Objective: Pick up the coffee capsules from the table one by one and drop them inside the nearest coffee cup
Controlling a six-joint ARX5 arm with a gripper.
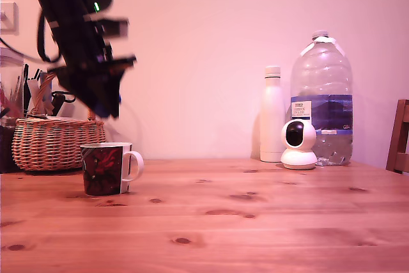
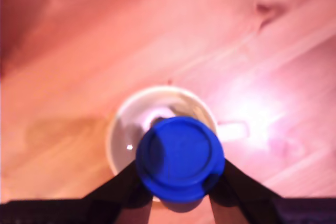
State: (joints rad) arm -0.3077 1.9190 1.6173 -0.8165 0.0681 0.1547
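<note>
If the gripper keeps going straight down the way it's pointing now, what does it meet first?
Most likely the open mouth of the coffee cup: in the wrist view the gripper, shut on a blue coffee capsule, points down over the white inside, roughly centred. The height above the cup is hard to judge.

Blue capsule [image 2: 180, 159] above upright cup [image 1: 107, 169]
</note>
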